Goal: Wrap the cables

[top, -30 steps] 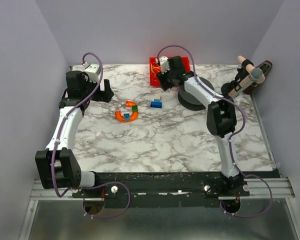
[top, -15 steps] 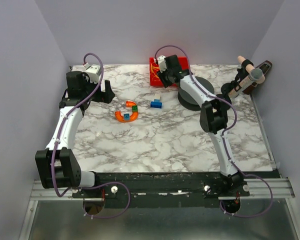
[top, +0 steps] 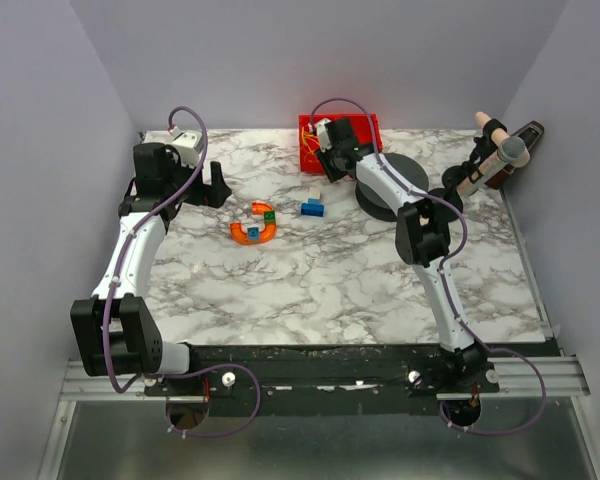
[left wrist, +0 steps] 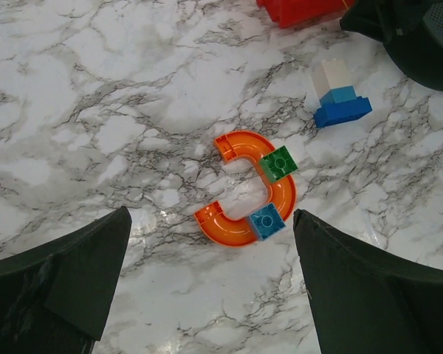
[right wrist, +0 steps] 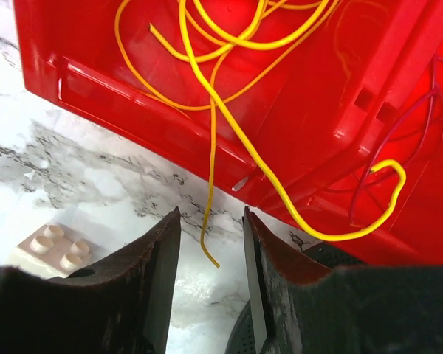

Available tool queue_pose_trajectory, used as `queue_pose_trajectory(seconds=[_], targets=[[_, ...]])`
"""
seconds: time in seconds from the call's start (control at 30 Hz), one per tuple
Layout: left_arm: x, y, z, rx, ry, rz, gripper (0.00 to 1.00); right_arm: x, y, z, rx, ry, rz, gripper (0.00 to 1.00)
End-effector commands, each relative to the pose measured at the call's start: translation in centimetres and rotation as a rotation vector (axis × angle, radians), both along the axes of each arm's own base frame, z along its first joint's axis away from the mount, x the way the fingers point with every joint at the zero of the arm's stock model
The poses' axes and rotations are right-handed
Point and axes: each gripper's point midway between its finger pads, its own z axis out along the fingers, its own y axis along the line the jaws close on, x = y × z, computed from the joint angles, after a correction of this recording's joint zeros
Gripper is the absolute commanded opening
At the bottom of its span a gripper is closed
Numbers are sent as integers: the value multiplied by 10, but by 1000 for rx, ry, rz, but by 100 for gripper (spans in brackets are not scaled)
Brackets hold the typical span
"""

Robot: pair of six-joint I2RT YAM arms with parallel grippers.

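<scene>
**Right gripper.** The jaws stand narrowly parted and hold nothing. The thin yellow flexible cables lie in a loose tangle inside the red moulded plastic tray, just ahead of the jaws. One strand hangs over the tray rim, and its free end passes between the jaws without visible contact. This alignment appears intended to pinch that loose end, the only part clear of both the tangle and the tray wall.

**Left gripper.** The jaws stand wide and empty above the white marbled desk. An orange curved plastic track piece lies directly below them. This arm is judged idle, positioned apart from the tray so the working area stays unobstructed.
</scene>
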Motion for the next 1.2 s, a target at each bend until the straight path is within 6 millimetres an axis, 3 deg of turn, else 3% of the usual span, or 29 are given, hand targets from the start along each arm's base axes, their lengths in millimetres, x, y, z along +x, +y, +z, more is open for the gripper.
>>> queue_pose_trajectory(seconds=[0.0, 0.1, 0.23, 0.27, 0.33, 0.37, 0.43, 0.5, 0.7, 0.77, 0.83, 0.87, 1.0, 1.17], targets=[[-2, -8, 17, -12, -31, -43, 99, -4, -4, -11, -18, 29, -52, 47], [-1, -6, 20, -6, -40, -34, 99, -8, 0, -12, 4, 51, -43, 44], [-1, -5, 22, -5, -47, -29, 99, -8, 2, -11, 5, 52, -19, 11], [-2, -5, 21, -4, -46, -31, 99, -8, 2, -12, 5, 52, -19, 12], [-2, -5, 23, 0, -51, -32, 99, -8, 1, -12, 6, 55, -33, 27], [-3, -5, 24, 5, -53, -33, 99, -9, 1, -12, 4, 59, -36, 28], [-3, -3, 25, 14, -58, -26, 99, -11, 0, -13, 3, 71, -29, 19], [-3, -2, 25, 19, -61, -23, 99, -11, 3, -13, 7, 74, -9, 1], [-3, -2, 28, 21, -65, -24, 99, -16, 8, -11, 9, 83, 59, 1], [-4, -2, 29, 31, -67, -29, 99, -20, 9, 0, 17, 76, 80, 1], [-6, -2, 31, 41, -72, -41, 99, -24, 13, 29, 65, 29, 111, 1], [-7, -2, 32, 45, -73, -48, 99, -29, 16, 62, 102, -22, 134, 1], [-12, -6, 42, 42, -89, -72, 99, -48, 24, 160, 232, -196, 212, 1], [-21, -12, 62, 59, -127, -116, 99, -88, 28, 291, 386, -400, 323, 1]])
